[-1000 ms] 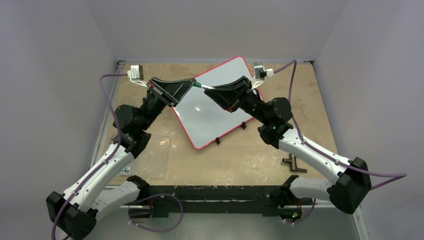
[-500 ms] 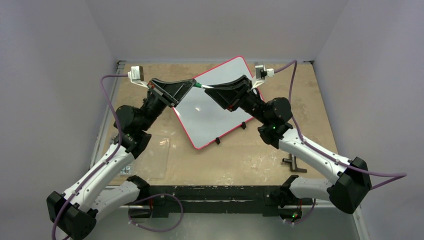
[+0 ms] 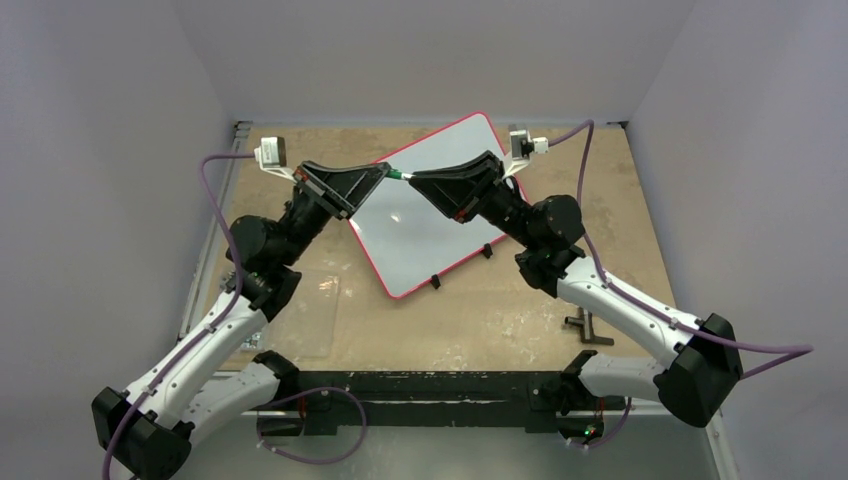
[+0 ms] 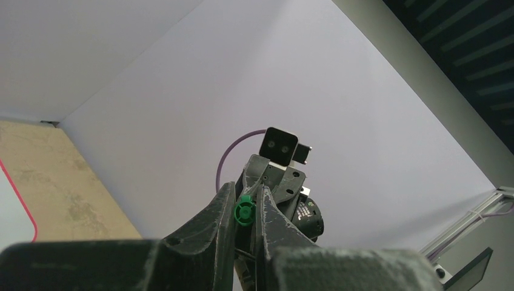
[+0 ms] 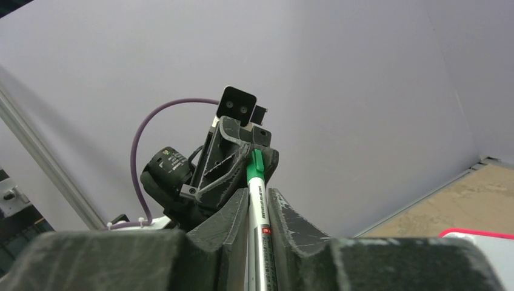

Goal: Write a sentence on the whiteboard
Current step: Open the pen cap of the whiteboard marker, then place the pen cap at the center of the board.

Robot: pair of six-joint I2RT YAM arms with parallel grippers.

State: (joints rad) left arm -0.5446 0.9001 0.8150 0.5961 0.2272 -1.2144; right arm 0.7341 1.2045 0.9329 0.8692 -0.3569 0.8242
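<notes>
We note the left gripper (image 3: 386,171) clamped on the green cap (image 4: 244,211) and the right gripper (image 3: 412,179) pinching the marker barrel (image 5: 259,209), both above the whiteboard (image 3: 425,240) near its far left edge.

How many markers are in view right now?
1. The marker is up over the whiteboard, barrel in the right jaws, green cap end in the left jaws. Another could be hidden from these views.

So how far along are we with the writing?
Nothing written yet: the whiteboard looks blank. In hand: the right hand grips the marker while the left hand pinches its green cap, seemingly still on. Left: uncapping, then the whole sentence.
</notes>
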